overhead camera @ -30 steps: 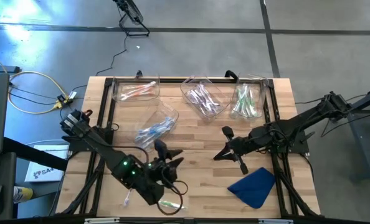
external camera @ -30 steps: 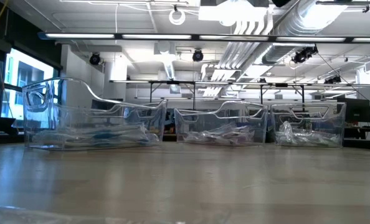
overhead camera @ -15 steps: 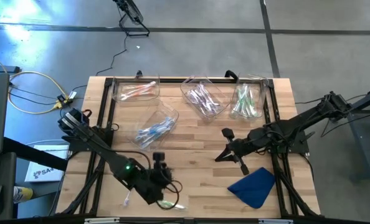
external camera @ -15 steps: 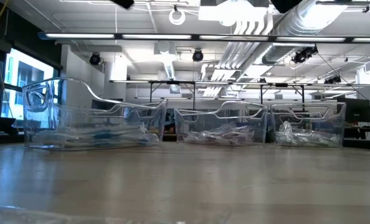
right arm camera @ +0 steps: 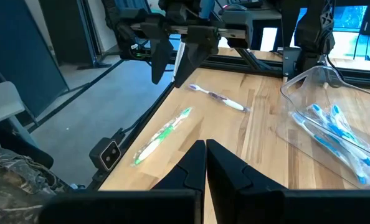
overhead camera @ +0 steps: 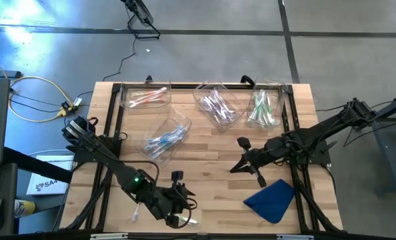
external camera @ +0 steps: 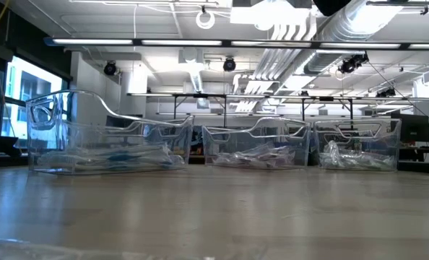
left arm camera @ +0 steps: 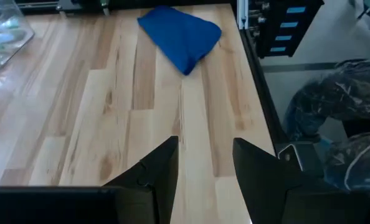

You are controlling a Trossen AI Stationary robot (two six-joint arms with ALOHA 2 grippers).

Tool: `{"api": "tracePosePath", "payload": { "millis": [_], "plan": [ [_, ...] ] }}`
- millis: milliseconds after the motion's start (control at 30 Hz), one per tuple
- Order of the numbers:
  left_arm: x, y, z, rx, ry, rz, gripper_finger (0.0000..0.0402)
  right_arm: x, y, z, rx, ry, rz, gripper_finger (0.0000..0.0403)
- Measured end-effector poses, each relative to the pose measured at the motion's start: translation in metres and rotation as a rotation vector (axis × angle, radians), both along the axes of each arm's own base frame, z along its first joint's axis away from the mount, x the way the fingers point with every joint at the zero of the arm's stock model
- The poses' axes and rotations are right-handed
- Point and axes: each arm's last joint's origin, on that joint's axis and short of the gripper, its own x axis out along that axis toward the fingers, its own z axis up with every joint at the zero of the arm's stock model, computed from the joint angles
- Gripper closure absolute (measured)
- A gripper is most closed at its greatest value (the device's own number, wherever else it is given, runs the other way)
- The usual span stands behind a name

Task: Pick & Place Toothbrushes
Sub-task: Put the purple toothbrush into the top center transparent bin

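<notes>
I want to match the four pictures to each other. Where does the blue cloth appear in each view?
High view: blue cloth at the picture's lower right, on the wooden table.
Low view: not in it.
Left wrist view: on the table, ahead of the left gripper and its open jaws.
Right wrist view: not in it.
Shared landmark: the wooden table.

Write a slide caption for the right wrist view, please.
Two toothbrushes, green and purple, lie below the left gripper.

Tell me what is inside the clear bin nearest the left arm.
The clear bin holds several blue-accented toothbrushes lying loosely together, seen through its open top. Any brushes at the bottom of the pile are covered by those above, so the exact count cannot be told.
</notes>
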Motion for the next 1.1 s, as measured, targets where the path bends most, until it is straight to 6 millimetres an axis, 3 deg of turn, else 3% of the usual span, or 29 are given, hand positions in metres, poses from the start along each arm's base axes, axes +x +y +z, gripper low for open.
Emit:
{"api": "tracePosePath", "payload": {
  "millis": [633, 867, 1100],
  "plan": [
    [0.002, 0.003, -0.001, -0.061, 0.032, -0.017, 0.0254, 0.0, 0.0, 0.0, 0.017, 0.008, -0.005, 0.0398],
    [0.008, 0.014, -0.007, -0.433, 0.294, -0.076, 0.0254, 0.0, 0.0, 0.0, 0.014, 0.007, -0.004, 0.0398],
    [-0.006, 0.034, -0.026, -0.572, 0.687, 0.174, 0.0254, 0.0, 0.0, -0.001, -0.01, 0.003, 0.003, 0.0398]
  ]
}}
